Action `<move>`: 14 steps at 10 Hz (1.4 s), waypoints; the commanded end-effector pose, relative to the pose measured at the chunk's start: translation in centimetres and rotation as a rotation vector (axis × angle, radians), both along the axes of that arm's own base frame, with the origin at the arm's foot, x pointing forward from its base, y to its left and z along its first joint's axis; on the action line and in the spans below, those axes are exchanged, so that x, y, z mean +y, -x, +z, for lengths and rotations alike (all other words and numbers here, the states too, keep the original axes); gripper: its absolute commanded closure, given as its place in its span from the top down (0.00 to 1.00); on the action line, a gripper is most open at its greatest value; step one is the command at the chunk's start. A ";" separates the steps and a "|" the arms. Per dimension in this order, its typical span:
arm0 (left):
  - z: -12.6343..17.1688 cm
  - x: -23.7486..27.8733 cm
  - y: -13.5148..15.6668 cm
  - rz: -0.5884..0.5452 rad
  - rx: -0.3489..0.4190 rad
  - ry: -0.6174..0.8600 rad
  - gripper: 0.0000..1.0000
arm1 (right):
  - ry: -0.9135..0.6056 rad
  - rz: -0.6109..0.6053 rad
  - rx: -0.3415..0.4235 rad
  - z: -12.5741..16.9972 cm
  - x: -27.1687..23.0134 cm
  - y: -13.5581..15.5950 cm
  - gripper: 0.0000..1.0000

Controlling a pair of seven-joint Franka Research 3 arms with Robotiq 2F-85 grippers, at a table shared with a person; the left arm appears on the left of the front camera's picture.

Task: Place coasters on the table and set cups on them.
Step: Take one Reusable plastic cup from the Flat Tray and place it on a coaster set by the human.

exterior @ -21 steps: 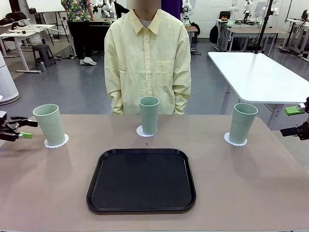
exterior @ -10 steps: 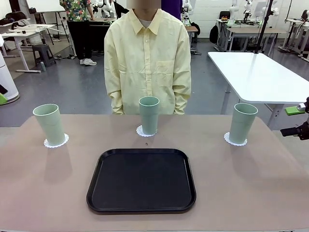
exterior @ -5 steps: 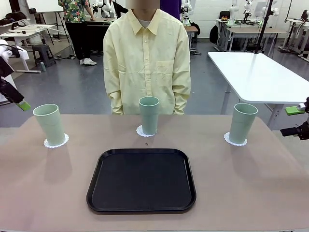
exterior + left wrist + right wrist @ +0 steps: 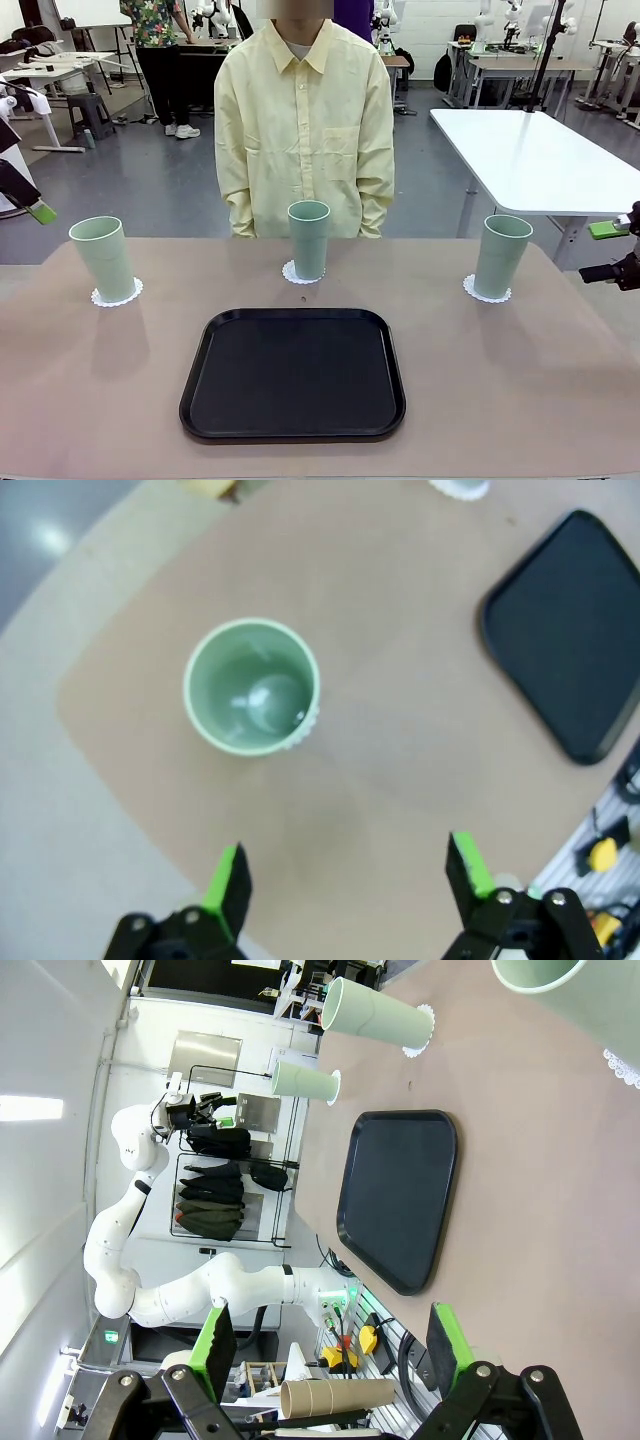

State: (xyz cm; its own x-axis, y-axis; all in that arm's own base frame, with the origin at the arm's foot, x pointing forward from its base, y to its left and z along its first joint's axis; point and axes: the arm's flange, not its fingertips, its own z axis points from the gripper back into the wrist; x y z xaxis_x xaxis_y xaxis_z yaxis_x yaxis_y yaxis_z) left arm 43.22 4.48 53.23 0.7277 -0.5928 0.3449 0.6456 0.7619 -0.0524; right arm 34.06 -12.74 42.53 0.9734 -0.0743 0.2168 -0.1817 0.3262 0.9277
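Here, three mint cups stand on lacy coasters across the table (image 4: 520,400), each upright.

The left cup (image 4: 102,258) sits on its coaster (image 4: 116,297), the middle cup (image 4: 308,238) on its coaster (image 4: 290,273) before a person in a yellow shirt (image 4: 305,120), the right cup (image 4: 501,254) on its coaster (image 4: 472,291). A black tray (image 4: 293,373) lies nearer, bare. The left gripper (image 4: 347,870) hangs high to the left of the left cup, fingers spread, grasping nothing — the right gripper (image 4: 325,1345) likewise splayed, off the table's right end.
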 end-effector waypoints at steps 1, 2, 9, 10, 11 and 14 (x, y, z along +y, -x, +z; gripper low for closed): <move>0.2 0.2 0.0 -0.023 0.004 -0.013 1.00 | -0.011 0.001 -0.010 0.1 0.1 0.2 1.00; 0.2 0.2 0.0 -0.023 0.004 -0.013 1.00 | -0.011 0.001 -0.010 0.1 0.1 0.2 1.00; -3.4 4.7 9.0 0.258 0.337 0.644 1.00 | -0.011 0.001 -0.010 0.1 0.1 0.2 1.00; -2.9 7.4 8.9 0.192 0.374 0.882 1.00 | -0.011 0.001 -0.010 0.1 0.1 0.2 1.00; -3.7 9.6 9.1 0.149 0.398 1.061 1.00 | -0.011 0.001 -0.010 0.1 0.1 0.2 1.00; -7.3 15.3 9.8 0.184 0.420 1.253 1.00 | -0.011 0.001 -0.010 0.1 0.1 0.2 1.00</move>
